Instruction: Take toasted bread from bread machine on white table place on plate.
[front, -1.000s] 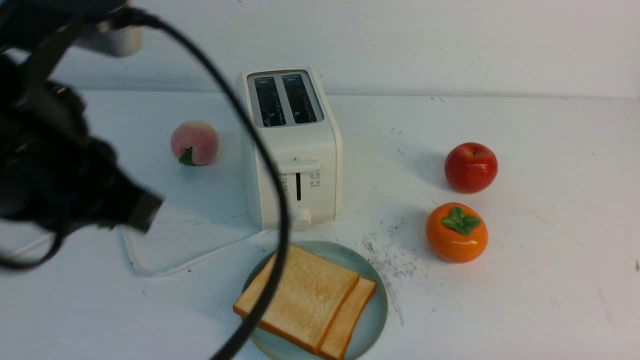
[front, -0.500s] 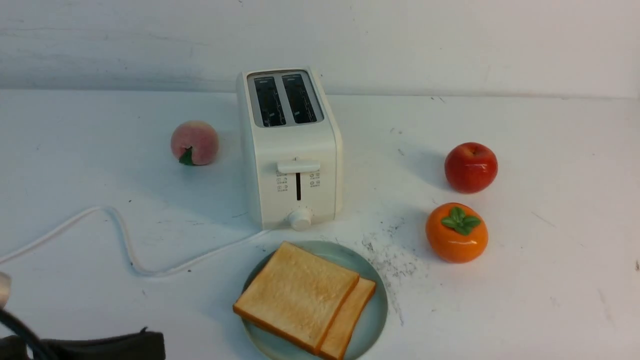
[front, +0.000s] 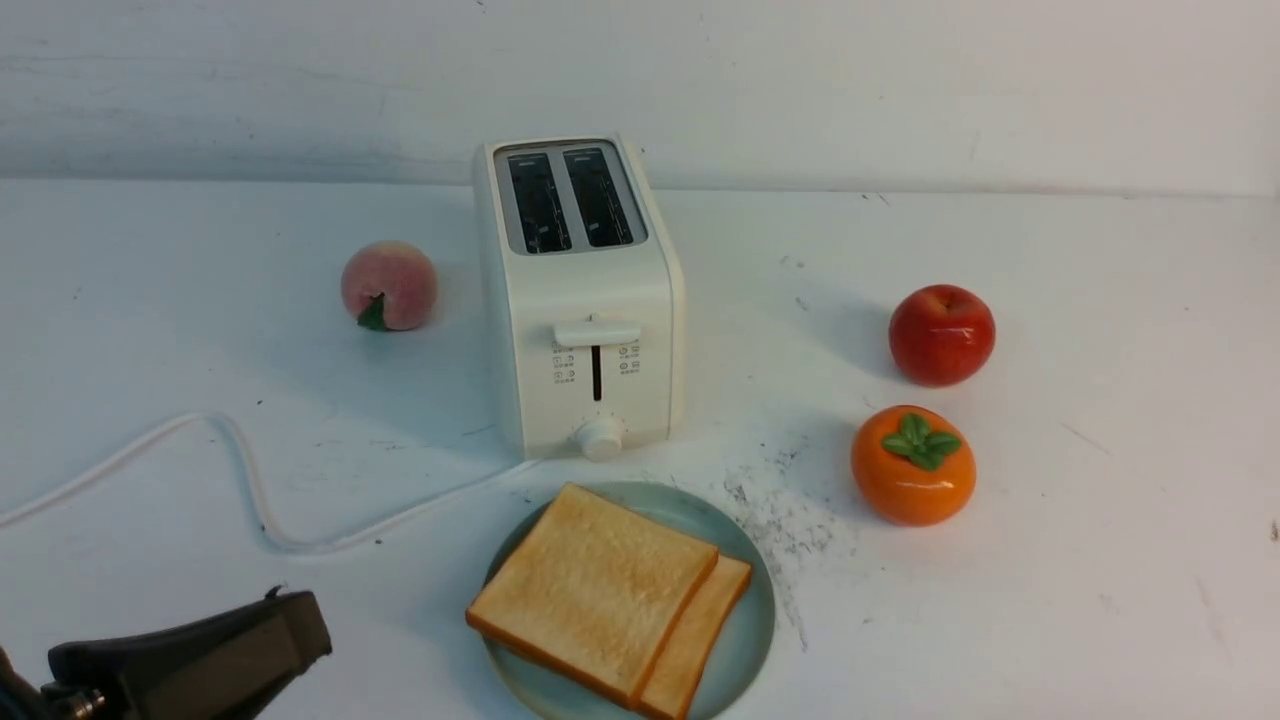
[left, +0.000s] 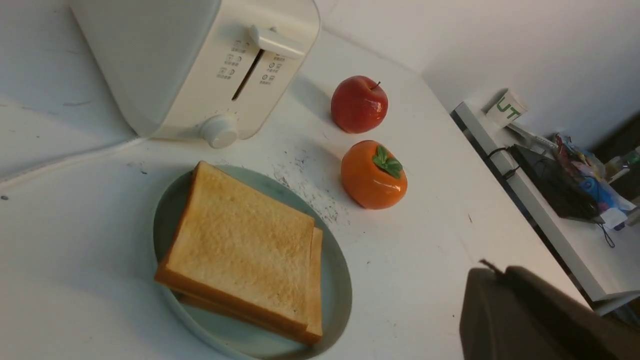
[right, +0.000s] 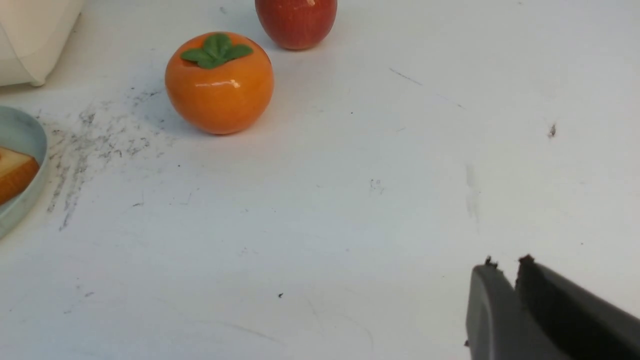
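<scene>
Left gripper (front: 290, 625) is down at the near left table edge now — a second ago its arm and cable filled that side — jaws pressed together, holding nothing. Right gripper (right: 502, 267) hangs over bare white table (front: 1050, 600); fingers nearly touching, empty. Both slices of toasted bread (front: 600, 590) lie stacked on the plate (front: 745, 640), the bread machine (front: 585, 300) slots empty — job looks finished.

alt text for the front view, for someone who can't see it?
Two slices of toasted bread lie overlapped on a pale blue-green plate in front of a cream toaster with both slots empty, on a scuffed white table. A peach sits left of the toaster, an apple and persimmon right; the left gripper shows at the lower left.
</scene>
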